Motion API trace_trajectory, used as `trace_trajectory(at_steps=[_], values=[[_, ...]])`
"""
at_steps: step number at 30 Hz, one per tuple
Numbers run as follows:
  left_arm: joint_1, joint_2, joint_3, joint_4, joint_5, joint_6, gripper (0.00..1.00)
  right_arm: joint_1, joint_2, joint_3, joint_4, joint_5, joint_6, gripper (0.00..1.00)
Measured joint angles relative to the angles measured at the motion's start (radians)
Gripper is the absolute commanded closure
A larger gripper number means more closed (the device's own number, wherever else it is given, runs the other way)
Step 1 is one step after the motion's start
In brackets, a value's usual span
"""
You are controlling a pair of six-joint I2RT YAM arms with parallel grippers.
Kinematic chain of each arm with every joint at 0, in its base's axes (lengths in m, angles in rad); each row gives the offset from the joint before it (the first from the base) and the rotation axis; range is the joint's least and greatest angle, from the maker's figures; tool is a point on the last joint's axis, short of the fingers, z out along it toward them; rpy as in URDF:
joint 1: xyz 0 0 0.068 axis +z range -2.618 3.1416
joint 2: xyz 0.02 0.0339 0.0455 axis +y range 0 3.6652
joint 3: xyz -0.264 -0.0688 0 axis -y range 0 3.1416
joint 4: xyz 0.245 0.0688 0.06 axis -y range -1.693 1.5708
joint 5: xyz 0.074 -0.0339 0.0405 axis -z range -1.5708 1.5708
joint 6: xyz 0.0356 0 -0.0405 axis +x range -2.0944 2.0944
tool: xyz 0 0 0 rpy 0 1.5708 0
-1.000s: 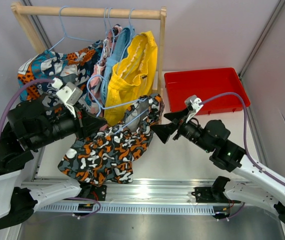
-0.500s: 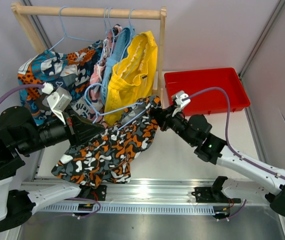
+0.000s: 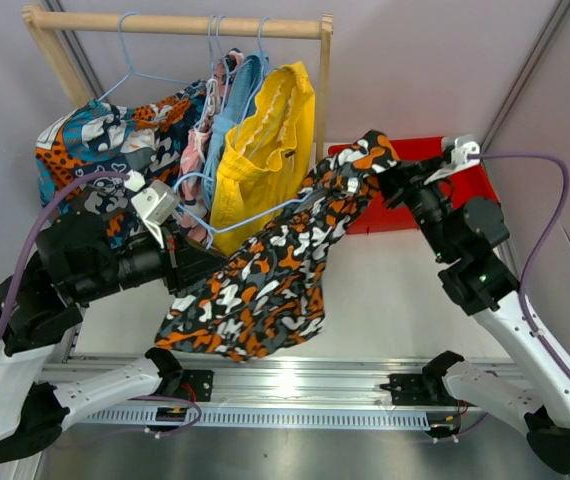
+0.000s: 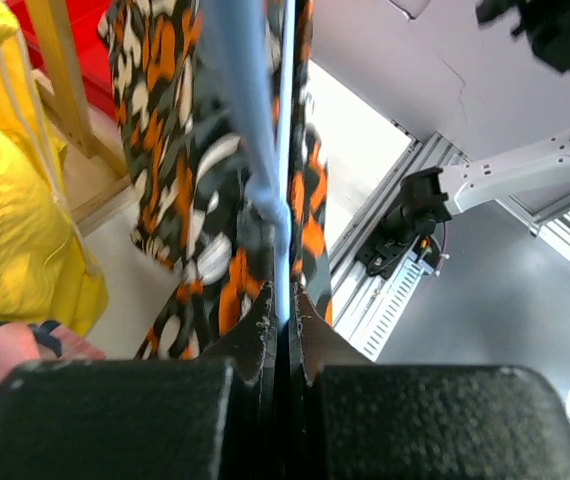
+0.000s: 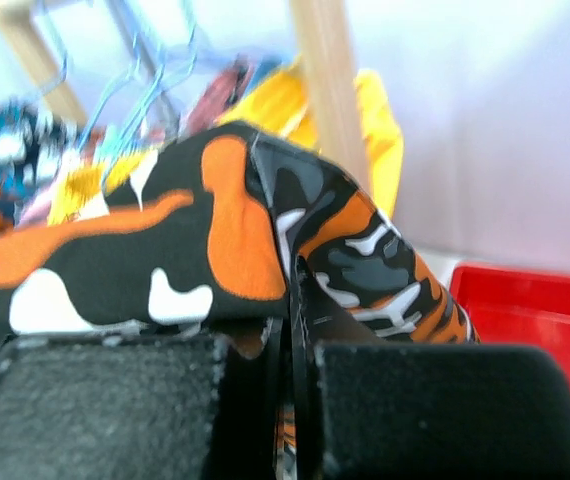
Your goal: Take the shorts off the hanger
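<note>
Black-orange-white blotched shorts point(image 3: 265, 280) are pinched tight by the right gripper point(image 5: 291, 300), and the light-blue hanger point(image 4: 265, 180) is clamped by the left gripper point(image 4: 283, 320).

Top camera high behind arm bases, looking down, pale wooden rail point(image 3: 175, 22) at 12 o'clock, left wrist close-up facing 3 o'clock along light blue wire hanger point(image 4: 247, 100), right wrist close-up facing 10 o'clock, all share black-orange-white blotched fabric shorts point(image 3: 275, 270)
</note>
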Motion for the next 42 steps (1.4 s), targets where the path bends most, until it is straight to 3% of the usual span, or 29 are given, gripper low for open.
trace_trajectory(at_steps=[5,11,16,19,24,30,33,35,38,42], values=[[-0.013,-0.004,-0.018,0.040,0.014,-0.005,1.00,-0.139,0.082,0.113,-0.066,-0.124,0.074,1.00],[-0.045,-0.003,0.038,0.055,0.026,-0.008,1.00,-0.259,0.224,0.122,-0.124,-0.297,0.182,1.00],[-0.054,0.005,0.082,0.044,0.028,-0.007,1.00,-0.298,0.331,0.127,-0.170,-0.418,0.247,1.00],[-0.057,0.026,0.094,0.035,-0.027,-0.006,1.00,-0.291,0.303,0.077,-0.156,-0.466,0.258,1.00],[-0.064,0.037,0.032,0.121,-0.232,-0.006,1.00,-0.122,0.123,-0.071,-0.134,-0.468,0.239,1.00],[-0.064,0.062,-0.138,0.381,-0.539,-0.026,1.00,0.370,-0.019,-0.100,-0.137,-0.470,0.194,1.00],[-0.065,0.117,-0.169,0.458,-0.595,-0.047,1.00,0.614,-0.012,-0.047,-0.225,-0.337,0.125,1.00],[-0.066,0.170,-0.155,0.480,-0.600,-0.060,1.00,0.735,0.019,0.041,-0.327,-0.152,0.065,1.00],[-0.067,0.216,-0.151,0.469,-0.584,-0.068,1.00,0.768,0.078,0.224,-0.445,0.121,-0.040,1.00],[-0.067,0.184,-0.161,0.437,-0.532,-0.078,1.00,0.667,0.158,0.512,-0.441,0.424,-0.235,1.00]])
